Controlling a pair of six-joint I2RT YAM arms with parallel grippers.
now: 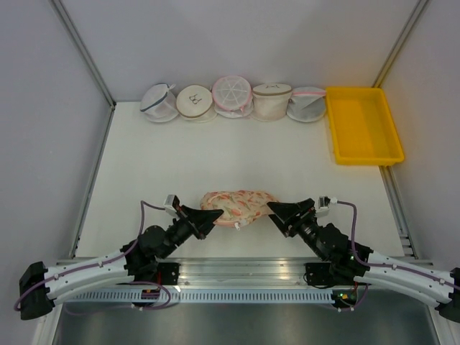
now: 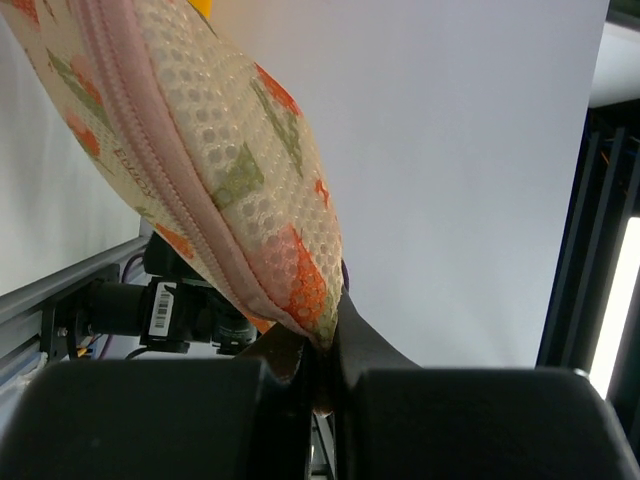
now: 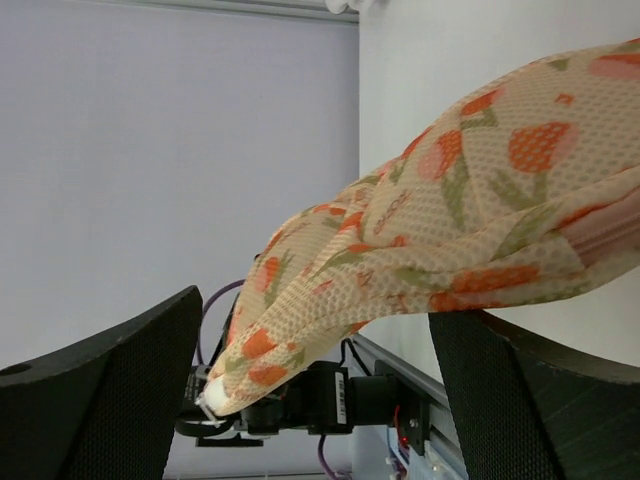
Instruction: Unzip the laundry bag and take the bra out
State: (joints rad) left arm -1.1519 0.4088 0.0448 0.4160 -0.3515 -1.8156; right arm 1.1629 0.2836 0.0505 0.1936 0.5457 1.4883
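Observation:
The laundry bag [image 1: 237,205], cream mesh with orange print and pink trim, is held up above the table's front part between both arms. My left gripper [image 1: 215,215] is shut on its left end. In the left wrist view the fingers [image 2: 322,345] pinch the bag's [image 2: 220,170] pink-trimmed edge. My right gripper [image 1: 277,210] stands open at the bag's right end. In the right wrist view the bag [image 3: 450,220] droops between the wide-apart fingers [image 3: 110,400], touching neither pad, and a small white tab [image 3: 212,393] shows at its tip. The bra is hidden.
Several round mesh bags [image 1: 231,97] stand in a row along the back wall. A yellow tray [image 1: 361,122] sits at the back right. An aluminium rail [image 1: 237,269] runs along the near edge between the arm bases.

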